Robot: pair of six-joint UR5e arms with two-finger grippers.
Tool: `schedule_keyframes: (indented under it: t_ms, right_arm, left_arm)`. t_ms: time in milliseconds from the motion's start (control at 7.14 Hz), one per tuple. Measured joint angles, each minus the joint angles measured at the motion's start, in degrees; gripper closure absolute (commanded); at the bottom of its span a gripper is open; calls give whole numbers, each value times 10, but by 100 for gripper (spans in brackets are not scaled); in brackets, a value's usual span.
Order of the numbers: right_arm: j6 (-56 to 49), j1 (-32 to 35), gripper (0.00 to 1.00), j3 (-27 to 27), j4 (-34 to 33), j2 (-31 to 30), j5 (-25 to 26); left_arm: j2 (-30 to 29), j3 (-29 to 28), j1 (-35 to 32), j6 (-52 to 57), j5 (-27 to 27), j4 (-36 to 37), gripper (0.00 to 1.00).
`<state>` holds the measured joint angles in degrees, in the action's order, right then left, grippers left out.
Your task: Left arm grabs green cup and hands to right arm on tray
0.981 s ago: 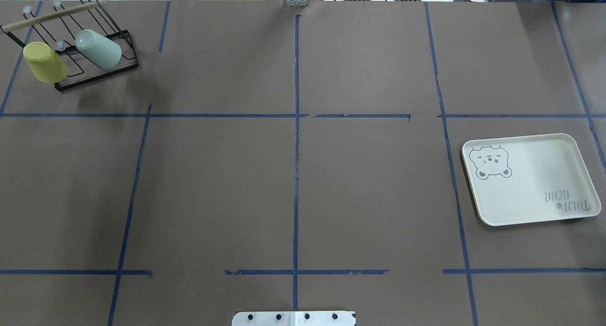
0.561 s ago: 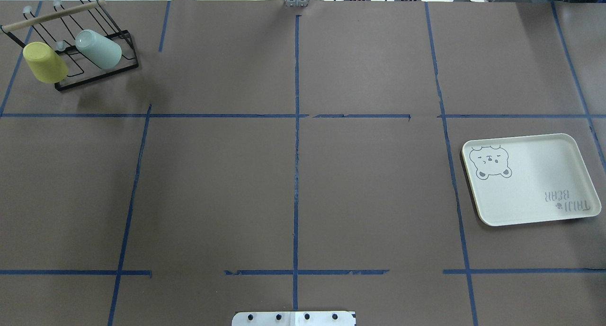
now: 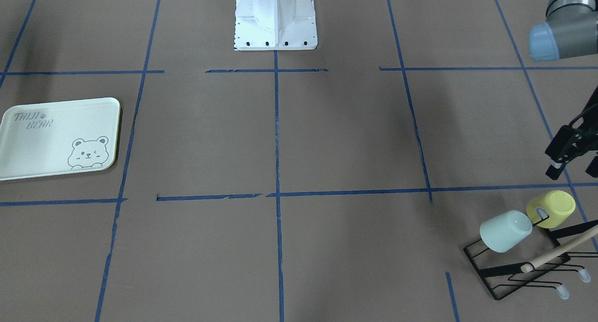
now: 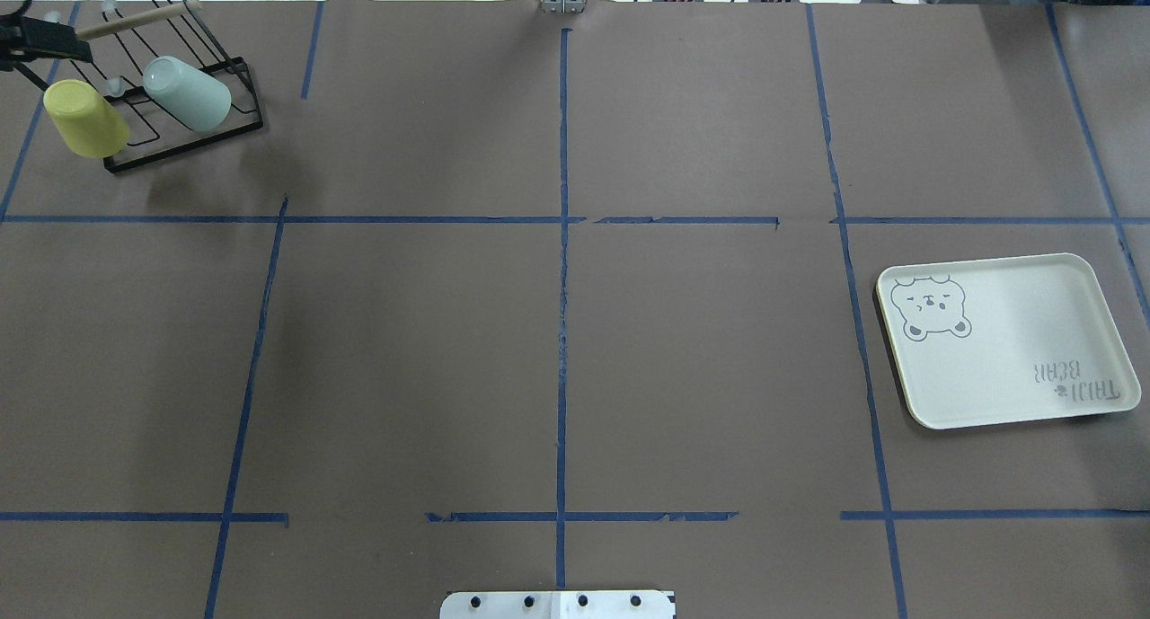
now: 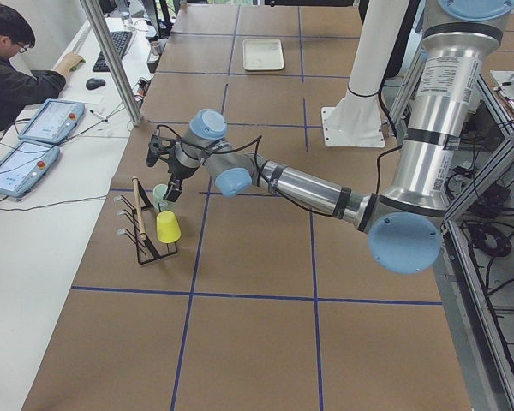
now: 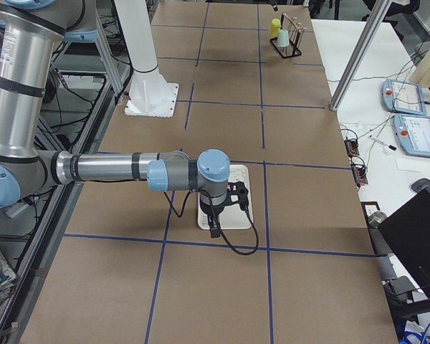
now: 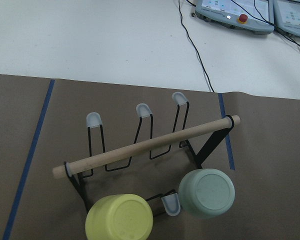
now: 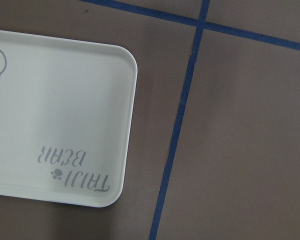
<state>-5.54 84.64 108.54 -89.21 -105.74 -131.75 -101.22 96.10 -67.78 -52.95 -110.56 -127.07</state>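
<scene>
At the far left corner of the brown paper-covered table (image 4: 701, 358) stands a black wire rack with a wooden rod (image 3: 502, 270). A small yellow plastic cup (image 4: 85, 118) sits tilted, mouth down, on its leftmost prong. Just to the right of that, the small pale mint-green plastic cup (image 4: 187, 92) leans bottom-up on a neighbouring prong, the two cups close together but apart. The silver-grey left arm with pale blue joint caps (image 5: 308, 188) reaches out to this corner. Its black two-finger left gripper (image 3: 573, 172) hangs above the rack with its fingers spread wide, holding nothing and touching neither cup. The left wrist view looks down at a slant on both cup bottoms. Far over on the right side lies the flat pale cream-green rectangular tray with a grey bear drawing (image 4: 1006, 331), nothing on it. The matching silver-grey right arm (image 6: 107, 168) stretches over it, and its right gripper (image 6: 222, 211) hovers above the tray; those fingers are wide apart
</scene>
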Motion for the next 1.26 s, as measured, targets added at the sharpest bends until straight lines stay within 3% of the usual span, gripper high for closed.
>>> schedule_keyframes:
  t_ms: [561,1261]
  right_arm:
    - [0,0,0,0,0,0,0]
    - [0,0,0,-1,0,0,0]
  left_arm:
    - [-63,-110,43,-39,52,-86,0]
    - [-73,-150,77,-36,81,-89,0]
